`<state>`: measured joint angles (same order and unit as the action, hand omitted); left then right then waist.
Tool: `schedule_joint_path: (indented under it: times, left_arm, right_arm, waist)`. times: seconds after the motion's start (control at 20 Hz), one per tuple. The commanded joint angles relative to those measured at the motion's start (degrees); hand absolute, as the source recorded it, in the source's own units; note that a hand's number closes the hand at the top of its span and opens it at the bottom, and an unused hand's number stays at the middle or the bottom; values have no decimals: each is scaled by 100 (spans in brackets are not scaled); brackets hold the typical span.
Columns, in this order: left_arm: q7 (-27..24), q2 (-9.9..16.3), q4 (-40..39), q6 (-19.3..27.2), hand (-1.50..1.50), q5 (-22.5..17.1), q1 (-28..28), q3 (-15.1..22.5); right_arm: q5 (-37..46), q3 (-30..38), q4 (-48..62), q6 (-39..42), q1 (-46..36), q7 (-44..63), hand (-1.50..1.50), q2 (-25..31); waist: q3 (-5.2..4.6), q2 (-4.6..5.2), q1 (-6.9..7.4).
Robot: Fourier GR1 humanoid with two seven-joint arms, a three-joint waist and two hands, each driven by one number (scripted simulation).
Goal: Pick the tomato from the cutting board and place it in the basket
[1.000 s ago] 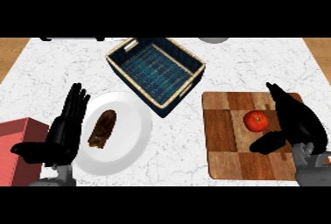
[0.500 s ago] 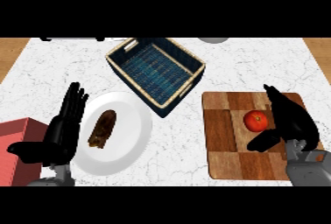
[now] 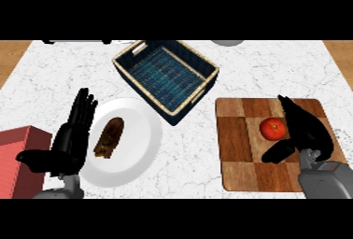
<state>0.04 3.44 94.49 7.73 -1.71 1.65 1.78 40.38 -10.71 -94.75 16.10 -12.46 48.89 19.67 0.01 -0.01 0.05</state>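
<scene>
A red tomato (image 3: 273, 128) lies on the wooden cutting board (image 3: 241, 144) at the right. My right hand (image 3: 307, 130) is open just to the tomato's right, fingers stretched out past it and thumb (image 3: 279, 151) below it. I cannot tell whether the hand touches the tomato. The dark blue woven basket (image 3: 165, 77) with a pale rim stands tilted at the upper middle, with nothing inside. My left hand (image 3: 69, 140) rests open at the left, fingers pointing up.
A white plate (image 3: 138, 140) with a brown piece of food (image 3: 109, 137) lies beside the left hand, close to the basket's near corner. A red box (image 3: 21, 161) sits at the lower left edge. The marble counter ends in wood at both sides.
My right hand has slid left and closer in over the cutting board toward the tomato. The left hand, tomato and basket have stayed put.
</scene>
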Motion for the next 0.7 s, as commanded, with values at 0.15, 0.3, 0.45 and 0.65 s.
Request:
schedule_joint_path:
  times: [0.15, 0.3, 0.45, 0.65]
  left_arm:
    - [151, 121, 534, -221, 0, -89, -515, -45]
    - [-86, -158, 150, -61, 0, 126, -280, 91]
    - [-15, -32, 403, -225, 0, 1, -519, -15]
    - [236, -148, 257, 23, 0, 154, 6, -43]
  right_arm:
    - [393, 125, 456, -401, 483, -855, -150, -149]
    - [458, 283, 650, 8, -59, -600, -150, -441]
    - [613, 302, 579, 63, -75, -432, -150, -545]
    - [844, 336, 1233, -204, -189, -804, -150, -736]
  waist:
    - [0, -4, 12]
    - [-1, 0, 7]
    - [-1, -3, 11]
    - [0, 1, 11]
